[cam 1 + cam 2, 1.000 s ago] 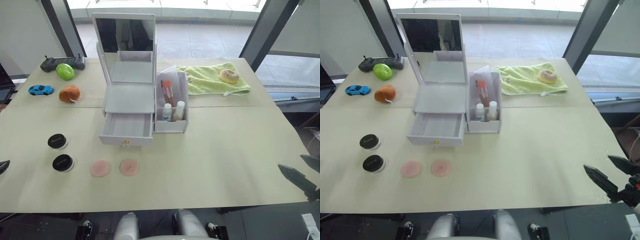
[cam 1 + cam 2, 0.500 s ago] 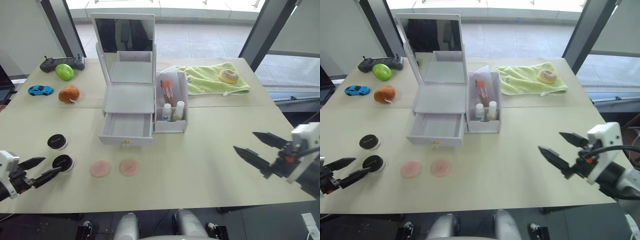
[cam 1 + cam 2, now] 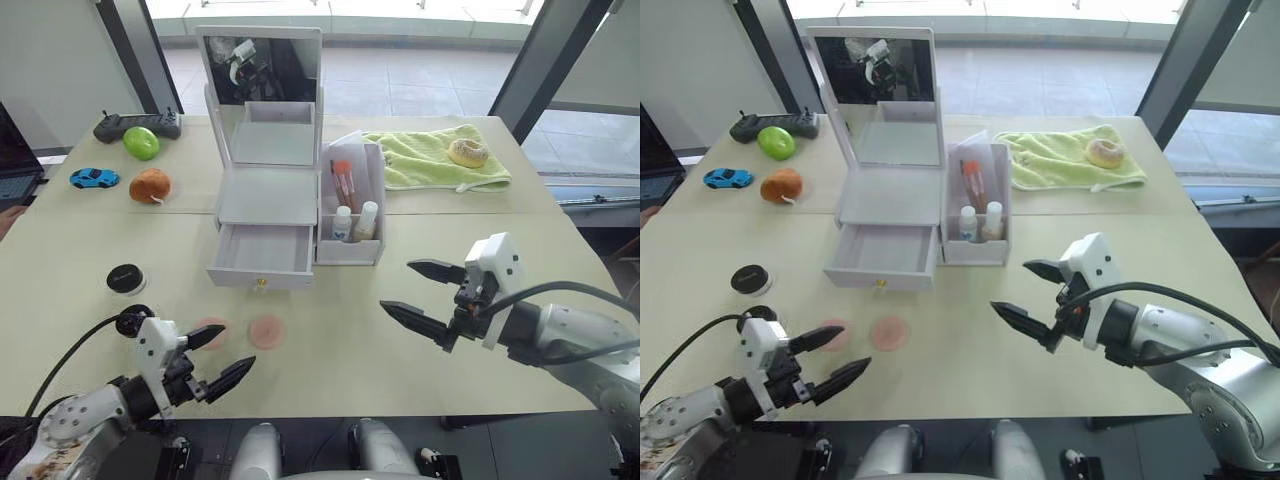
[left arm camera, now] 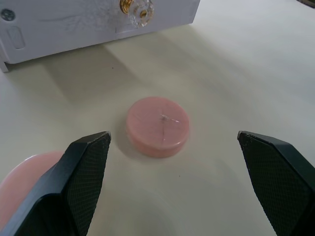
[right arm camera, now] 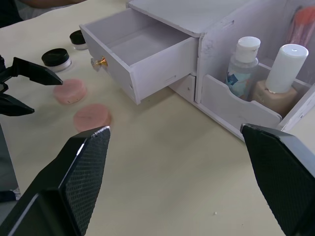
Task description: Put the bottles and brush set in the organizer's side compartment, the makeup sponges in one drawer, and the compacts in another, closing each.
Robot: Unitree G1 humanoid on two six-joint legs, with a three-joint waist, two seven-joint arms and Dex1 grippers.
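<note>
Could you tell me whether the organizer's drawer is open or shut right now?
Open: the drawer is pulled out from the organizer, its inside visibly empty.

Pale yellow-green table [image 3: 520,240] with a seam line across it behind the drawer unit. Beyond the table's far edge, grey tiled floor [image 3: 420,90] in bright daylight. Dark slanted window frame post [image 3: 540,60] off the table's far right corner, another dark post [image 3: 135,50] off its far left corner. Plain light wall [image 3: 50,50] beside that left post.
</note>
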